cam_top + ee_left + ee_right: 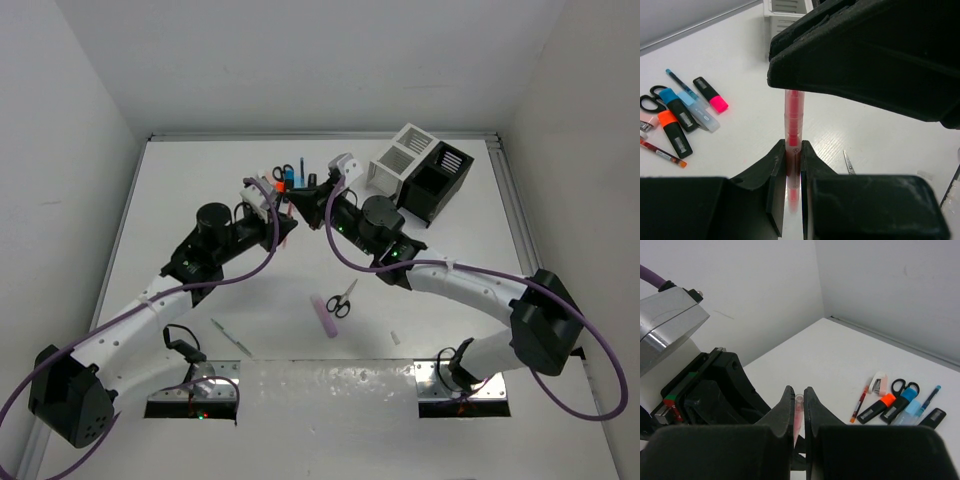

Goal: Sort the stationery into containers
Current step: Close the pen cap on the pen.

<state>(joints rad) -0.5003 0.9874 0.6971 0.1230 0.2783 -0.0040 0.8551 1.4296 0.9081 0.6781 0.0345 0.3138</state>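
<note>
A: The left gripper [793,162] is clenched on one end of the red pen [794,112]. Why in mid-air?

B: Handover, I reckon: the right gripper [797,402] grasps the other end above the table's [200,180] far middle. The containers [405,160] sit toward its far right corner.

The white organiser box [398,158] stands on the counter [200,180], with the black organiser box [440,182] touching its right side. Left of the white box, the left end effector [283,222] and right end effector [312,195] meet tip to tip, and a cluster of markers [284,180] lies just behind them. Well nearer than the white box lie a lilac bar [325,316] and small scissors [343,298], close together. A thin pen [232,338] lies farther left.
</note>
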